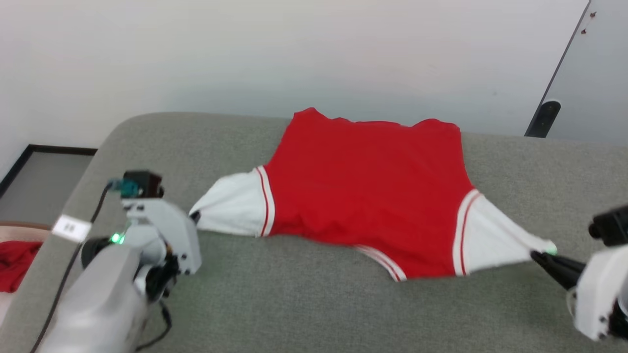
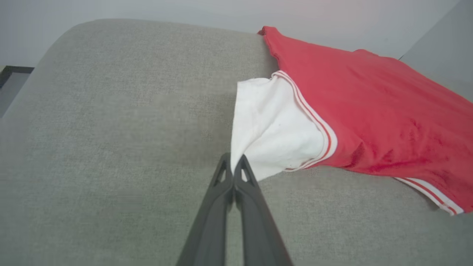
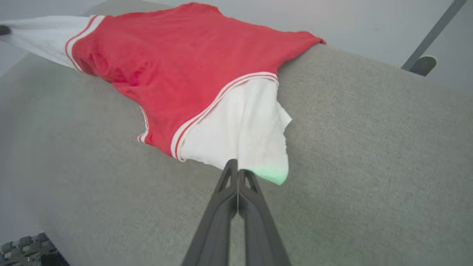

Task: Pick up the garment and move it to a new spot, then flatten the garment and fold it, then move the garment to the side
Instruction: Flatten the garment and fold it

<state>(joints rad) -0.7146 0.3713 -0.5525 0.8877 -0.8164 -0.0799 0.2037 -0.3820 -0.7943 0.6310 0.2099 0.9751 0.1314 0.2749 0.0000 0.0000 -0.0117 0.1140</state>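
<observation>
The garment [image 1: 363,191] is a red jersey T-shirt with white sleeves and red-white stripe trim, spread plain side up over the grey cushioned surface [image 1: 304,304]; its far hem reaches the back edge. My left gripper [image 1: 195,215] is shut on the tip of the garment's left white sleeve [image 2: 269,129], fingertips pinching the cloth in the left wrist view [image 2: 233,159]. My right gripper [image 1: 536,254] is shut on the right white sleeve [image 3: 244,133], pinched at the fingertips [image 3: 237,164]. Both sleeves are drawn outward into points. No lettering shows.
A pale wall rises behind the surface's far edge. A dark post with a rounded foot [image 1: 544,117] stands at the back right. Another red cloth [image 1: 14,262] lies beyond the left edge, below the surface. Bare grey surface stretches in front of the garment.
</observation>
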